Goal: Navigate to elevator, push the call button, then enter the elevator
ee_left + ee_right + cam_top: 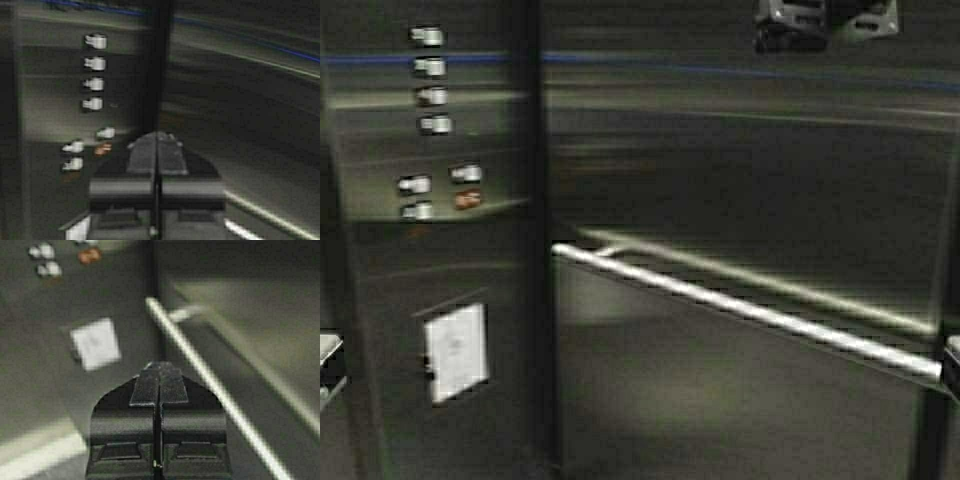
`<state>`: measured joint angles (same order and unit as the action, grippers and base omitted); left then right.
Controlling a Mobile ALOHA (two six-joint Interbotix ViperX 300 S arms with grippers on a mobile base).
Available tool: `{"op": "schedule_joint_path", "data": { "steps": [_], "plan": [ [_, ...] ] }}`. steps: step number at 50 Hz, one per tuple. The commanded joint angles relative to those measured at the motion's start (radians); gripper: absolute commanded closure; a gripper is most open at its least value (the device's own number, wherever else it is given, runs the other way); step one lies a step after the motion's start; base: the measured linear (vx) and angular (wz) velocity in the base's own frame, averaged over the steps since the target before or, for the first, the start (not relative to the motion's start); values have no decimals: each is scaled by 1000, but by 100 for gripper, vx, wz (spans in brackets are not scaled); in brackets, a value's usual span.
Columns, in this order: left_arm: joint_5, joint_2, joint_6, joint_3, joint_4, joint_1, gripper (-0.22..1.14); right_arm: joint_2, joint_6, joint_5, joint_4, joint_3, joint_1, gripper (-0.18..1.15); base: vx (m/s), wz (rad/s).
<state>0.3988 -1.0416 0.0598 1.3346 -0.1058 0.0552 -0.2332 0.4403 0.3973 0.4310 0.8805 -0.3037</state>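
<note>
I am facing the inside of the elevator: a cab of brushed steel panels with a horizontal handrail across the wall in front. The call button is out of view. My left gripper is shut and empty, held in front of the cab's corner post. My right gripper is also shut with nothing in it, pointing at the lower wall beside the handrail. In the high view only the edges of the arms show, at the far left and far right, and my right gripper, at the top right of centre.
A steel panel on the left wall carries a column of floor buttons, with more buttons lower down and one lit orange. A white notice is fixed under them. A dark corner post separates this panel from the handrail wall.
</note>
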Motion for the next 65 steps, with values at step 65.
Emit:
{"op": "schedule_joint_path", "data": {
  "steps": [65],
  "plan": [
    [-95, -155, -3, -8, 0, 15, 89, 193, -2, 396, 9, -48, -15, 91, 20, 16]
  ]
}}
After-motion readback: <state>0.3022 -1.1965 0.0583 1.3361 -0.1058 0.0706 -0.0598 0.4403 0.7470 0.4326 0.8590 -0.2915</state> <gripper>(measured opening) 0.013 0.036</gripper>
